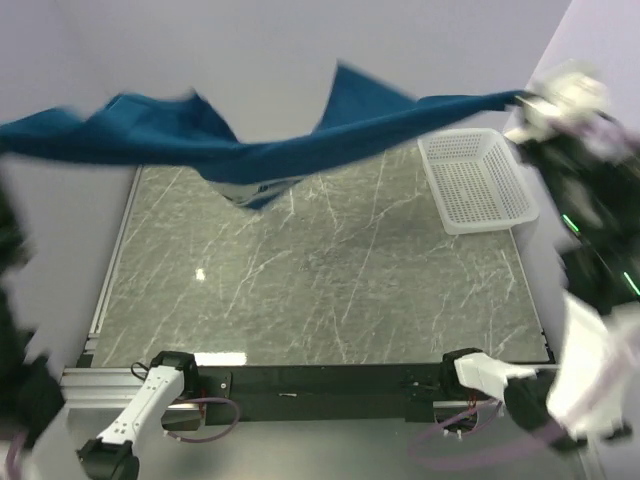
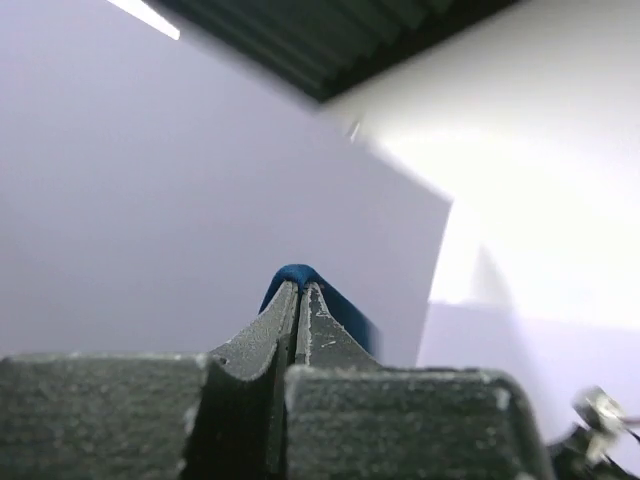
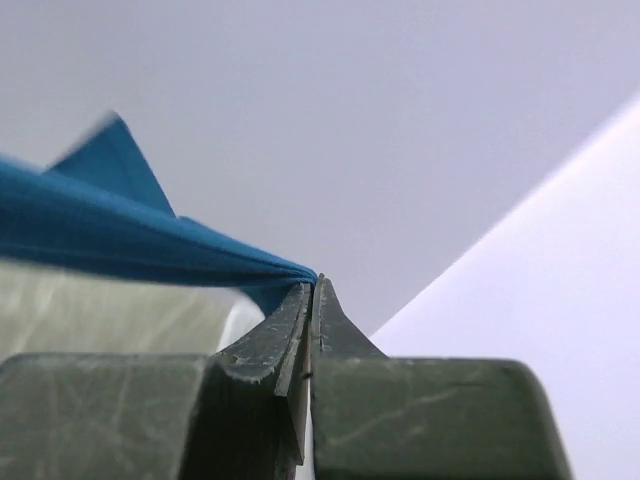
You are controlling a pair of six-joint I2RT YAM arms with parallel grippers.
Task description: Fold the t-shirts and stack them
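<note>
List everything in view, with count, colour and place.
t-shirt: one, dark blue, stretched in the air over the table's far side, sagging in the middle
basket: one, white mesh, table's far right corner
table: one, grey marbled, in front of the arms
left pincer: one, dark grey, raised at left, shut on t-shirt
right pincer: one, dark grey, raised at far right, shut on t-shirt

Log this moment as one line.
t-shirt: airborne, stretched between arms above table | left end effector: shut on t-shirt | right end effector: shut on t-shirt | basket: table's far right
</note>
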